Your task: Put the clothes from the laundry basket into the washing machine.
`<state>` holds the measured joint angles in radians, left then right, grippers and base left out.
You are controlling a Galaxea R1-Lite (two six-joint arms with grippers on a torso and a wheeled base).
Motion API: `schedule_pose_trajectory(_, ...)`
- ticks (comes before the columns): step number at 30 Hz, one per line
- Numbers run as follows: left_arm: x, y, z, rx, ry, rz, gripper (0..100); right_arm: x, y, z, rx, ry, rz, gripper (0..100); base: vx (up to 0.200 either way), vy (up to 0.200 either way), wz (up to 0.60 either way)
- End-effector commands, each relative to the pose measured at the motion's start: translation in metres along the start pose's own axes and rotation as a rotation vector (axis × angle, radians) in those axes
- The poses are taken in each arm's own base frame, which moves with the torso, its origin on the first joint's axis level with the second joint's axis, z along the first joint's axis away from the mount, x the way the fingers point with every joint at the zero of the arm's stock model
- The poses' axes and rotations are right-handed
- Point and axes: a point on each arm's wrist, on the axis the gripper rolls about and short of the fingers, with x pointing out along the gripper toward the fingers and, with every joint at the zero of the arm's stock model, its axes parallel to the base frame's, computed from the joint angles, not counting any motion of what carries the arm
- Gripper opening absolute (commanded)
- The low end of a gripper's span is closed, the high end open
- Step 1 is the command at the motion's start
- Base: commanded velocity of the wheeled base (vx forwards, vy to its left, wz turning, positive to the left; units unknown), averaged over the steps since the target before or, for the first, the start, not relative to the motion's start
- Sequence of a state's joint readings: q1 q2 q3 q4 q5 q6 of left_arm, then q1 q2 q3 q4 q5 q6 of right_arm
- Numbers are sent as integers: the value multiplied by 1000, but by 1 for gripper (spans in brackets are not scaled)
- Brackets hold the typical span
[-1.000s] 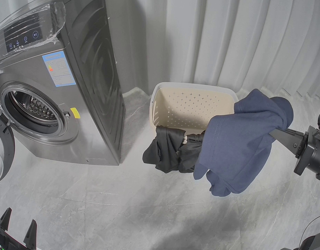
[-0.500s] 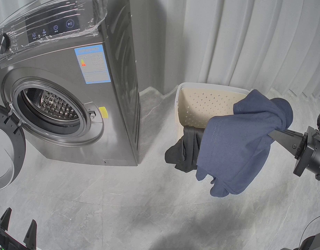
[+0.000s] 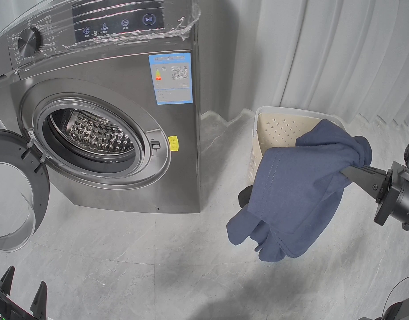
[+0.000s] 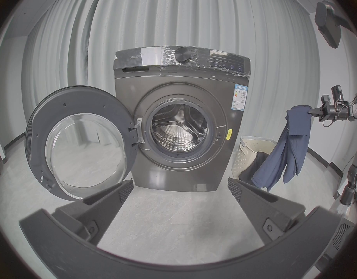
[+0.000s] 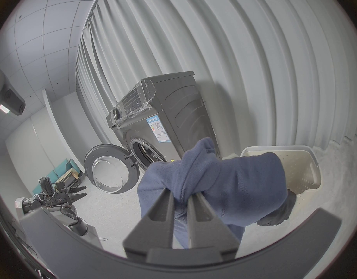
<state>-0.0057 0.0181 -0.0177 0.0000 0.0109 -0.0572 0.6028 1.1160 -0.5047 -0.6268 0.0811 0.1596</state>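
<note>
A blue garment (image 3: 297,187) hangs in the air in front of the cream laundry basket (image 3: 280,125), with my right gripper (image 3: 346,170) shut on its upper folds (image 5: 201,167). A dark garment (image 4: 256,165) is draped over the basket's near rim (image 4: 251,141); a bit of it (image 3: 245,196) peeks out behind the blue one. The grey washing machine (image 3: 124,112) stands to the left, its round door (image 3: 15,187) swung open and its steel drum (image 3: 95,132) exposed. My left gripper (image 3: 22,290) sits low at the bottom left, open and holding nothing, facing the drum (image 4: 178,126).
Pleated white curtains (image 3: 324,41) run behind the machine and basket. Pale marble-look floor (image 3: 169,254) spreads in front of the machine. The open door (image 4: 83,148) juts out to the machine's left side.
The head view has swung, so the machine and basket sit further right in the picture. The blue garment still hangs from my right gripper, its lower folds swinging left. The left gripper is unchanged.
</note>
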Motion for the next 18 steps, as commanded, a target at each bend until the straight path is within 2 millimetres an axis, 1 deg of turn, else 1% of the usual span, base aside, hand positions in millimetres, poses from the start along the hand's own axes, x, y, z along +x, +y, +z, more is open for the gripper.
schedule_pose_trajectory(1, 0, 0, -5, -1, 1, 0, 100, 1, 0, 0, 0, 2, 0, 0, 0, 200, 0)
schedule_pose_trajectory(18, 0, 0, -5, -1, 1, 1, 100, 1, 0, -1, 2, 5, 0, 0, 0, 200, 0)
